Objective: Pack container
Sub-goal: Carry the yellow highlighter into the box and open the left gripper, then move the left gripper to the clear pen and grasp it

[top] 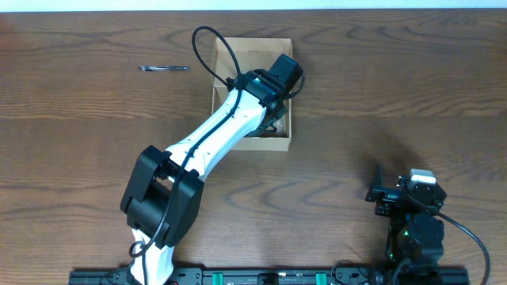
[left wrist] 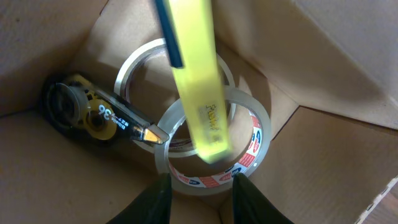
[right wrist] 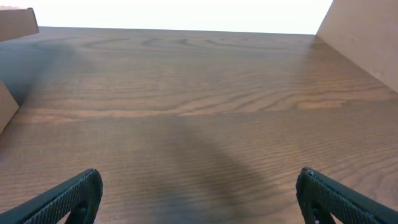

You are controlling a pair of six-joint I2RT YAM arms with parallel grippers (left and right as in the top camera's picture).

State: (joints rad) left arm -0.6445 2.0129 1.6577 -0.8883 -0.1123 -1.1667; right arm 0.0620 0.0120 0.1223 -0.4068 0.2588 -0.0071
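Brown wooden table (top: pixel 396 103). The left pincer (left wrist: pixel 200 180) hangs inside the box (left wrist: pixel 323 143), jaws apart and gripping nothing. Just ahead of its tips a yellow marker (left wrist: pixel 198 93) slants over a clear tape roll (left wrist: pixel 258 140). Beyond lie a second roll (left wrist: pixel 130 65) and a black dispenser (left wrist: pixel 78 109). The best move looks like a straight lift, clear of the walls, so nothing snags. A pen (top: pixel 164 69) lies well off, outside the box. The right pincer (right wrist: pixel 199 186) rests spread wide over bare wood.
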